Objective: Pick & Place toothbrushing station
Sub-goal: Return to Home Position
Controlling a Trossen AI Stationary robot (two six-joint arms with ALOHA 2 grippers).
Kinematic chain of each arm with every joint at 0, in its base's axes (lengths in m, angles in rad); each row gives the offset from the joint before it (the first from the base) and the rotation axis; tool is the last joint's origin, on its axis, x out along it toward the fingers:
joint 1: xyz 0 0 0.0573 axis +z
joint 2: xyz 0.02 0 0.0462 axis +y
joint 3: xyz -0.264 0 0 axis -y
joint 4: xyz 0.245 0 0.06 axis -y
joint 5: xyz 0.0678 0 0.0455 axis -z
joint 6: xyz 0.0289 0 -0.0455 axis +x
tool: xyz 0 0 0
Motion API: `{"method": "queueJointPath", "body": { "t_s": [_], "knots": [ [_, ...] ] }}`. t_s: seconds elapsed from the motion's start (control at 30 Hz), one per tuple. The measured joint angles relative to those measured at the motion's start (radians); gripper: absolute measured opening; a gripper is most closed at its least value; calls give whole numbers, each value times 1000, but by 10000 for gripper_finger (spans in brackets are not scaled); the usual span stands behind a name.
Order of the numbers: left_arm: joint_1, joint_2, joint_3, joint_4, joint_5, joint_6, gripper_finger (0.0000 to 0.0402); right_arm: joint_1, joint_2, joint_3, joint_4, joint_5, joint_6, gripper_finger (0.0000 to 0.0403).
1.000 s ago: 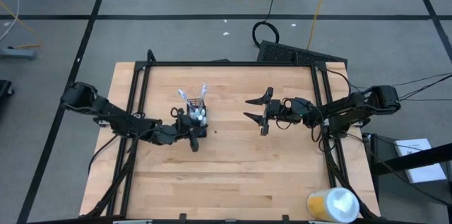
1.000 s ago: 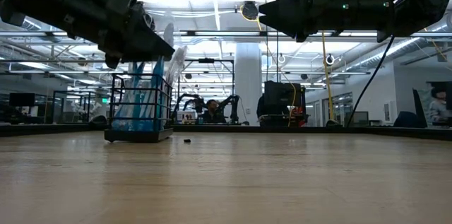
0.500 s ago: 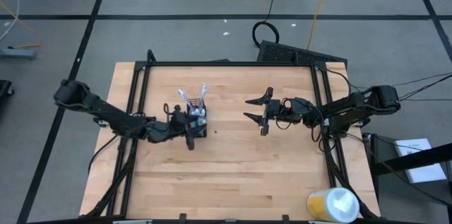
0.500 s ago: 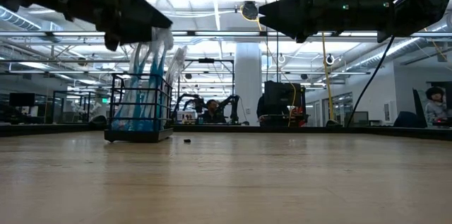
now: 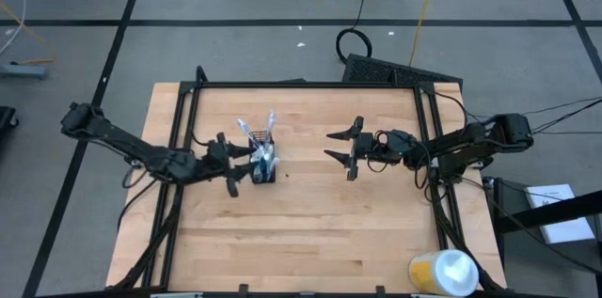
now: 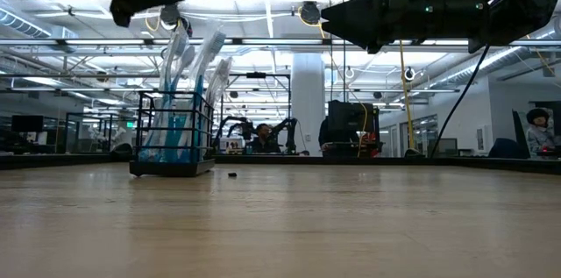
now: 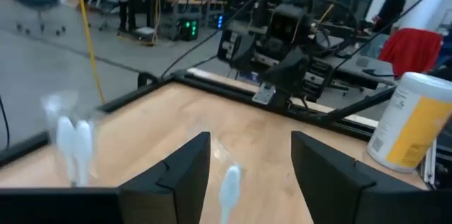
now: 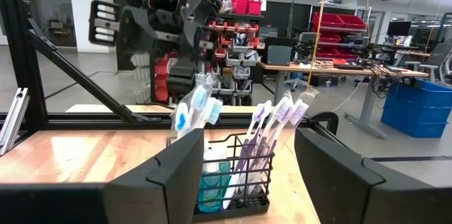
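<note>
Though cut off at the low view's top, left claw [image 5: 233, 164] wide beside holder [image 6: 173, 167], right claw [image 5: 329, 145] wide

1 black mesh holder [image 6: 173, 169], about 6 toothbrushes [image 8: 200, 101] standing in it — and 1 yellow-and-white round container [image 5: 442, 272].

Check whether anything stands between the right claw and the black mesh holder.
Nothing visible does. Only bare table lies between the open right claw and the black mesh holder; the right wrist view looks straight at the holder and its toothbrushes. The left claw is on the holder's far side.
</note>
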Motion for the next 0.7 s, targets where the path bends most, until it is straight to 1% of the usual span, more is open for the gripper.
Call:
{"method": "queueJointPath", "body": {
  "t_s": [0.2,0.37,0.53,0.6,0.63,0.7],
  "knots": [
    [-41,-161,0,-99,0,157,203,0,0,0,-1,0,0,212],
    [-78,-297,0,-210,0,192,203,0,0,0,-10,0,-2,212],
    [-101,-419,0,-383,0,237,202,0,0,0,-15,0,-3,212],
    [-104,-458,0,-451,0,279,202,0,0,0,-15,0,-3,212],
    [-104,-474,0,-494,0,283,202,0,0,0,-15,0,-3,212],
    [-104,-490,0,-579,0,218,202,0,0,0,-15,0,-3,212]
  ]
}}
